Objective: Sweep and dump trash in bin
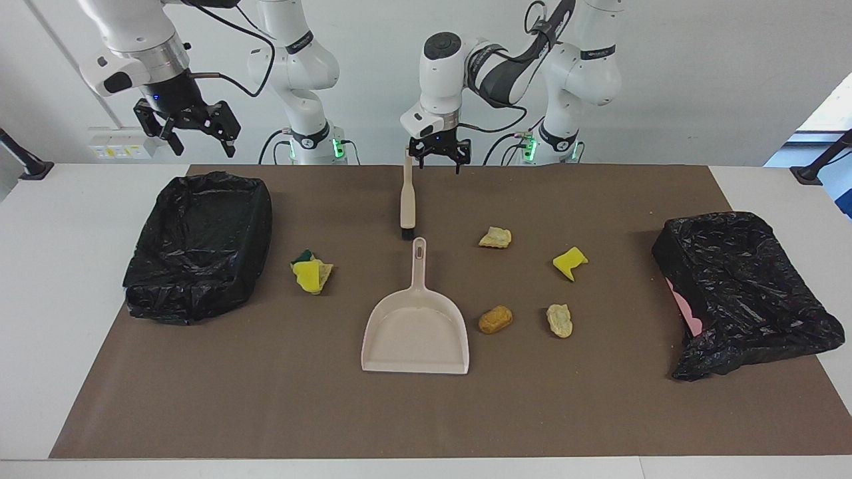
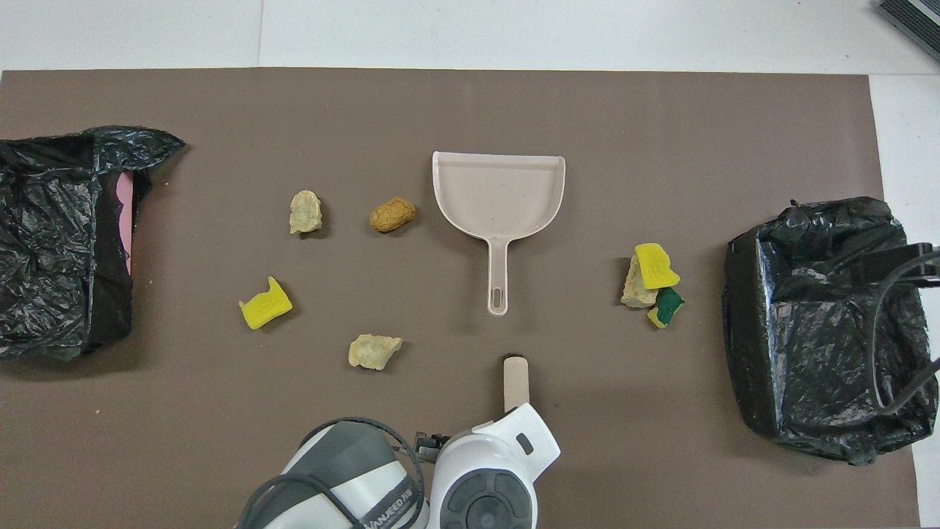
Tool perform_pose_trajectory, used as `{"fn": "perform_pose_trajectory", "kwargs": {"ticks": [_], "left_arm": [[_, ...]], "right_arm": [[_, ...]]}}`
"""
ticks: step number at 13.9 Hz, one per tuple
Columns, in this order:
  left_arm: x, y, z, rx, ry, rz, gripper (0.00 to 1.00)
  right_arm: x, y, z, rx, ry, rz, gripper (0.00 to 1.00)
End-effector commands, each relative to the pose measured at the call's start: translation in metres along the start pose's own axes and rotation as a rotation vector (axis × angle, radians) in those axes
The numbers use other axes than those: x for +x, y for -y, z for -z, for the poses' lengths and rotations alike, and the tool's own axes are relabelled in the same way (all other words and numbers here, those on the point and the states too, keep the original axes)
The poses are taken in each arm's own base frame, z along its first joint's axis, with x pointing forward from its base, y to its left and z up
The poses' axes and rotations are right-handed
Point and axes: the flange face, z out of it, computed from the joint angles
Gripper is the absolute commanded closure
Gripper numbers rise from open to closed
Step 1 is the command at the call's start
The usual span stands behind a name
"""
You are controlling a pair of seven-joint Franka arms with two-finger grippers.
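A: Count of trash on the brown mat [image 1: 426, 412]?

B: Five lots. Four lie toward the left arm's end of the dustpan [image 1: 415, 332]: a pale tan chunk [image 1: 496, 237], a bright yellow chunk [image 1: 570, 263], an orange-brown chunk [image 1: 496, 319], and a second pale tan chunk [image 1: 560, 320]. The fifth is a small clump [image 1: 311, 273] toward the right arm's end, yellow, tan and green-backed pieces touching one another.

A: Tools?

B: One beige dustpan, flat on the mat, handle pointing toward the robots. One beige hand brush [image 1: 407, 196] nearer the robots, lying in line with that handle, bristle end just short of it.

A: Bins?

B: Two, each lined with a black bag. One bin [image 1: 200, 243] at the right arm's end, just beside the clump. The other bin [image 1: 742, 289] at the left arm's end, with pink showing at its edge.

A: The hands?

B: Left hand [image 1: 439, 156] low over the tip of the brush handle, fingers spread wide, nothing in them. In the overhead view the left arm covers most of the handle. Right hand [image 1: 188, 130] up in the air by the right arm's end of the worktop [image 1: 66, 266], fingers wide, holding nothing.
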Motion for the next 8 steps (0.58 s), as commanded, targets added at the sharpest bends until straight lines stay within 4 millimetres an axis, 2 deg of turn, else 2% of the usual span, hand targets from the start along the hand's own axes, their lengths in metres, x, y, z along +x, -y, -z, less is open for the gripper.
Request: {"fn": "perform_pose_trajectory", "kwargs": {"ticks": [1, 3, 4, 6, 8], "left_arm": [[-0.004, -0.010, -0.013, -0.035, -0.035, 0.031, 0.00], [-0.016, -0.030, -0.022, -0.038, -0.034, 0.004, 0.00], [-0.017, -0.032, -0.021, -0.047, -0.036, 0.025, 0.00], [-0.024, -0.040, -0.025, -0.045, -0.029, 0.010, 0.00], [-0.031, -0.048, -0.041, -0.022, -0.007, -0.009, 0.00]], "right_arm": [[-0.010, -0.002, -0.004, 0.007, 0.016, 0.028, 0.00], [-0.008, 0.001, -0.008, -0.003, 0.023, 0.015, 0.00], [-0.002, -0.002, -0.015, -0.013, 0.031, 0.001, 0.00], [0.002, 0.001, -0.015, -0.024, 0.026, 0.005, 0.00], [0.006, 0.033, -0.023, -0.036, 0.038, 0.013, 0.00]]}}
